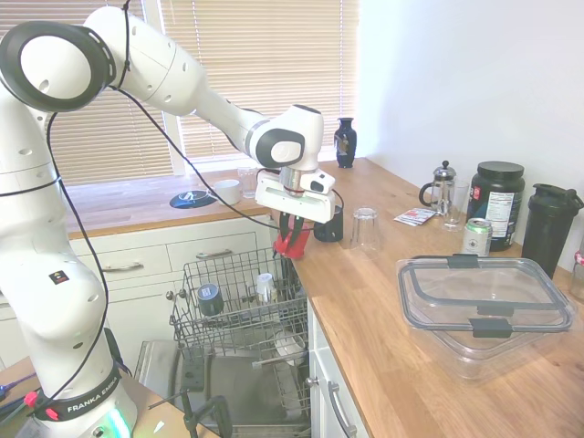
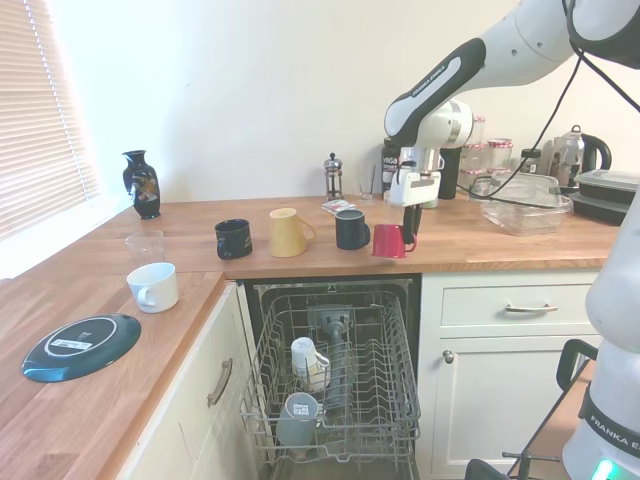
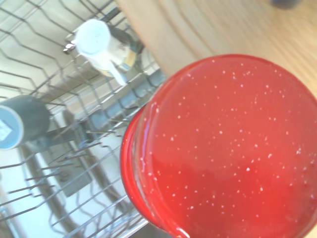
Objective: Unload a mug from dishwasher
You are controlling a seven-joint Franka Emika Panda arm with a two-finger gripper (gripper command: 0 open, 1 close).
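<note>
**Operator A:** Working left to right in the second exterior view: the dishwasher [image 2: 335,400] rack sits at lower centre, pulled out, with two cups left in it. I read that as access clearance for the arm.

**Operator B:** Where is the mug [image 2: 388,241]?

**Operator A:** Right of centre, at the front edge of the countertop [image 2: 300,262], beside the black mug [image 2: 351,230]. The gripper [image 2: 410,222] is clamped on it at its right side. I hold it by the handle so the body hangs clear of the rack.

**Operator B:** Is it set down?

**Operator A:** No. The wrist view shows its red surface over both wood and rack wires, so I judge it is at the counter's edge.
</note>
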